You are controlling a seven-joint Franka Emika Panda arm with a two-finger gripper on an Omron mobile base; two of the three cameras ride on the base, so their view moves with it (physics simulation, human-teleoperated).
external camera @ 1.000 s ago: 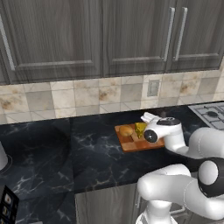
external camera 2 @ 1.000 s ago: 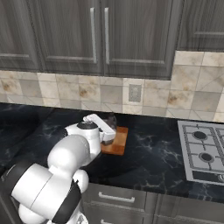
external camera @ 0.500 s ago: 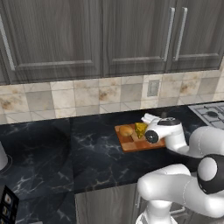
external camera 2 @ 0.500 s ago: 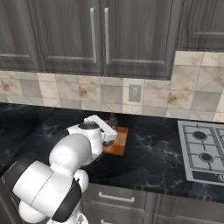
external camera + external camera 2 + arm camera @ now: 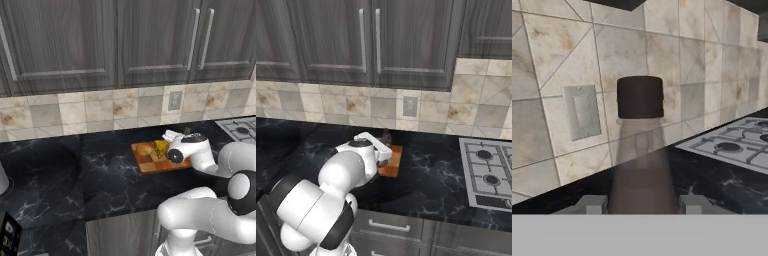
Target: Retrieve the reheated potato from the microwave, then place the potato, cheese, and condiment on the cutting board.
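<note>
Nothing much has moved; gripper (image 5: 640, 205) stays over the board (image 5: 150, 164), fingers hugging the condiment (image 5: 640, 150), beside potato (image 5: 144, 149) and cheese (image 5: 161, 148). Lower it upright, then let go gently

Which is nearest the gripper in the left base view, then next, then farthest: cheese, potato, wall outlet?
1. cheese, on the cutting board, just left of the gripper.
2. potato, on the board's left end, beyond the cheese.
3. wall outlet, up on the backsplash.
</note>
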